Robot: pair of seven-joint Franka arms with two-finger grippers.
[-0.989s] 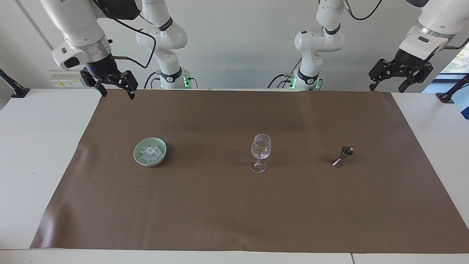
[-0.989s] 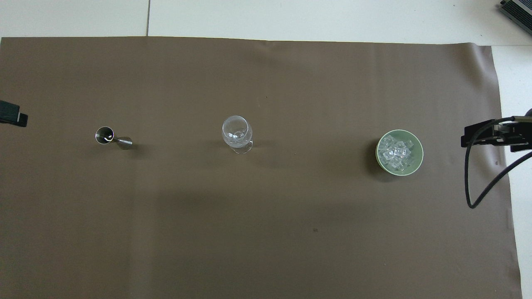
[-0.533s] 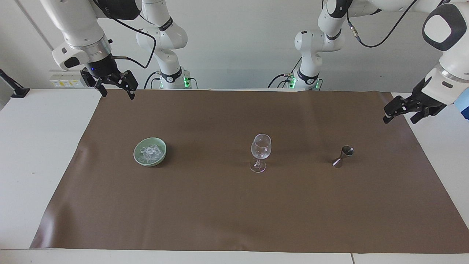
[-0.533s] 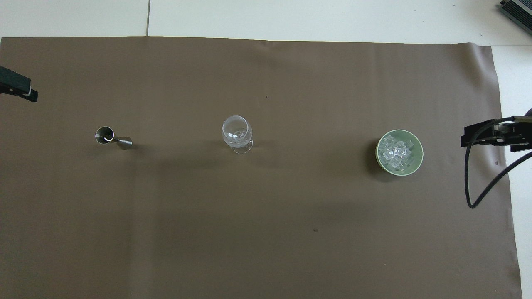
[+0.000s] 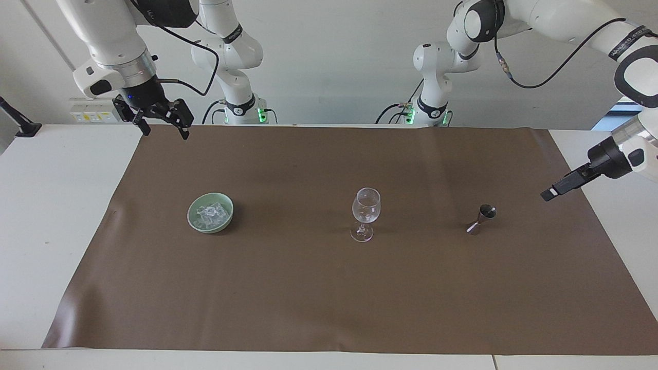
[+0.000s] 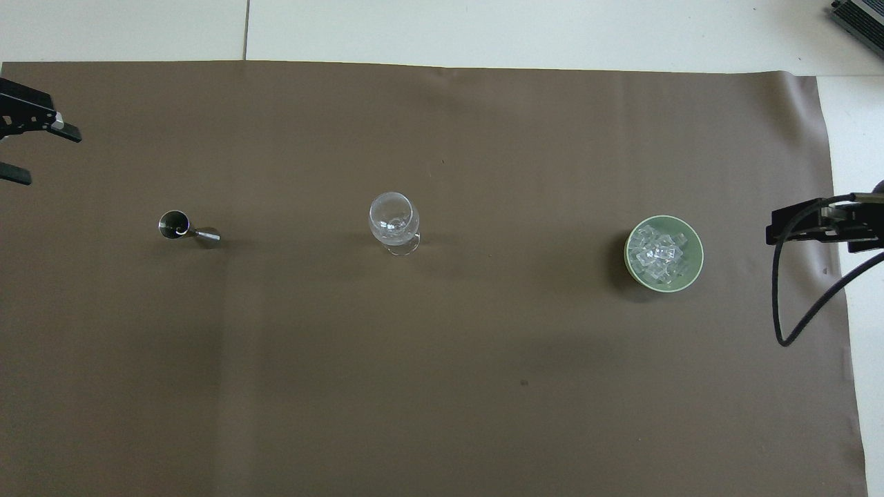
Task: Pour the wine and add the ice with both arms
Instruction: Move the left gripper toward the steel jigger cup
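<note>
A clear stemmed glass (image 5: 366,210) (image 6: 394,219) stands mid-mat. Toward the right arm's end sits a pale green bowl (image 5: 211,229) (image 6: 696,266) holding the ice (image 5: 211,214) (image 6: 657,254). A small metal jigger (image 5: 480,220) (image 6: 186,229) stands toward the left arm's end. No wine shows in either view. My right gripper (image 5: 166,133) (image 6: 772,235) hangs open and empty over the mat's corner by its base. My left gripper (image 5: 549,194) (image 6: 50,159) is open and empty, high over the mat's edge, apart from the jigger.
A brown mat (image 5: 308,298) covers most of the white table (image 5: 51,205), with bare white strips at both ends. A black cable (image 6: 780,304) loops down from the right wrist. A black clamp (image 5: 15,123) sits at the table's corner at the right arm's end.
The left arm has swung down and outward, bringing its gripper lower but still high above the table and turning it sideways. The right arm and the objects have not moved.
</note>
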